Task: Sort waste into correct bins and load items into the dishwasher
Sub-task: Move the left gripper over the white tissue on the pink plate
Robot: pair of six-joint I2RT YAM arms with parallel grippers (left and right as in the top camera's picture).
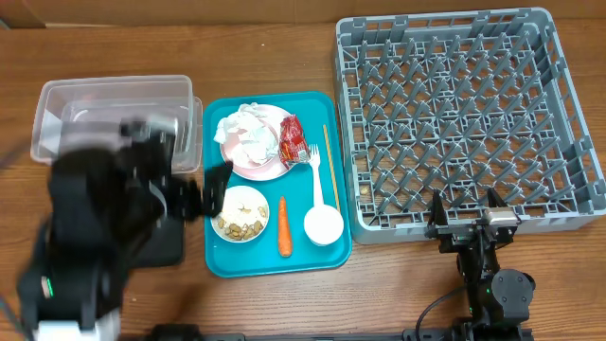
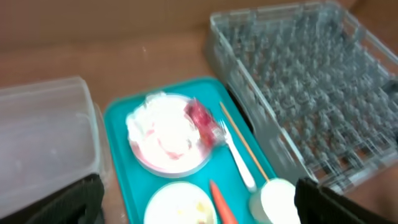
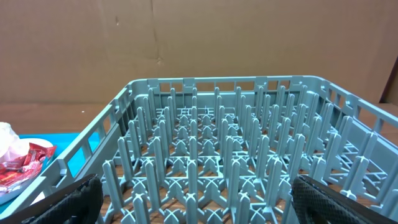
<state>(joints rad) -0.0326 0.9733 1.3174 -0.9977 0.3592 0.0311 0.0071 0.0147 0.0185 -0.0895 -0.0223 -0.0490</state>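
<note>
On the teal tray, a pink plate (image 1: 258, 171) holds crumpled napkins (image 1: 244, 131) and a red wrapper (image 1: 291, 138). A bowl (image 1: 240, 213) with food bits, a carrot (image 1: 283, 227), a white cup (image 1: 323, 224), a fork (image 1: 315, 175) and a chopstick (image 1: 330, 161) lie beside it. My left gripper (image 1: 210, 189) hovers open at the tray's left edge, left of the pink plate. My right gripper (image 1: 466, 220) stands open at the front rim of the grey dish rack (image 1: 464, 114), with only the rack's pegs (image 3: 199, 168) ahead of it.
The teal tray (image 1: 220, 258) sits between the rack and the two bins. A clear tub (image 1: 104, 114) stands at the back left. The flat black tray (image 1: 163, 251) in front of it is mostly hidden under my blurred left arm.
</note>
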